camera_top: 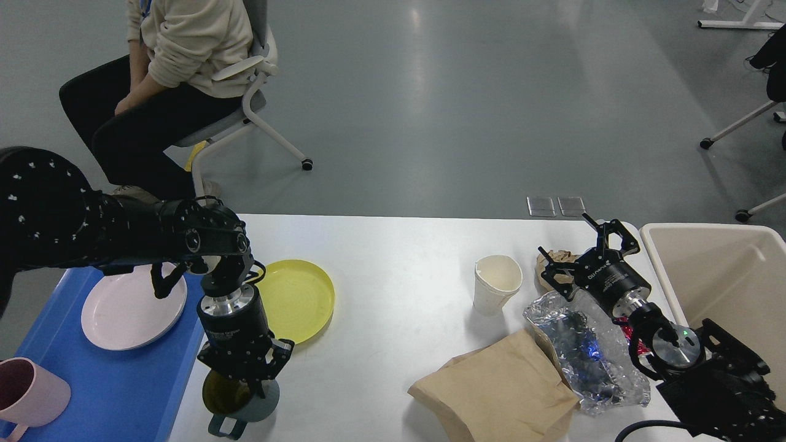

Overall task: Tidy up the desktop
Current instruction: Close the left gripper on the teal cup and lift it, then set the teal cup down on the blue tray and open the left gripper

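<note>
Blue tray (123, 393) holding pink plate (132, 310) and pink mug (31, 393); beige bin (724, 276)

Glossy grey floor (466, 104); person (166, 80) seated on wheeled chair (261, 92).

Count on the bench (393, 245): 2 plates, one yellow plate (298, 299) on the white top and one pale pink plate (132, 310) in the tray. 2 mugs: one grey-green mug (236, 402), one pink mug (31, 393). 1 white paper cup (496, 282). 1 flat brown paper bag (497, 393). 1 crumpled brown paper wad (556, 261). 1 crinkled foil wrapper (583, 350). 1 blue tray (116, 380). 1 beige bin (724, 270).
</note>
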